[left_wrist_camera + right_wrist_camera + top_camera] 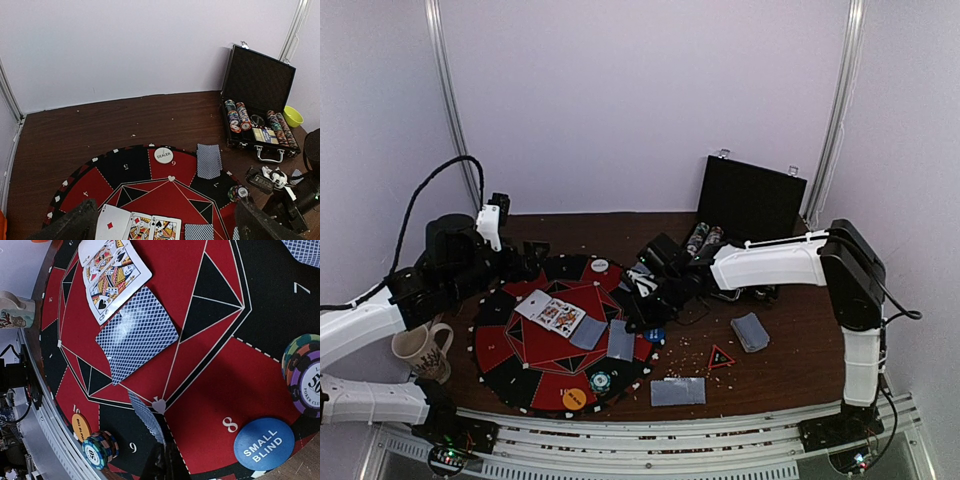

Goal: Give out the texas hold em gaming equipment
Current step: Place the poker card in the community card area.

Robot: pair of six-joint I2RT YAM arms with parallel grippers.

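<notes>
The table is dark brown wood with visible grain and a low sheen, and the round red-and-black mat on it looks matt and cloth-like. The playing cards are smooth coated paper with a faint gloss, while the poker chips and the blue SMALL BLIND disc look like hard, smooth plastic. The black case has a dull, finely textured lining and shiny metal latches.

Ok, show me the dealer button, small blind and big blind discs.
Dealer button (163, 155): left wrist view, white face.
Small blind disc (264, 444): right wrist view, blue face.
Big blind disc (80, 426): right wrist view, orange face.
</notes>
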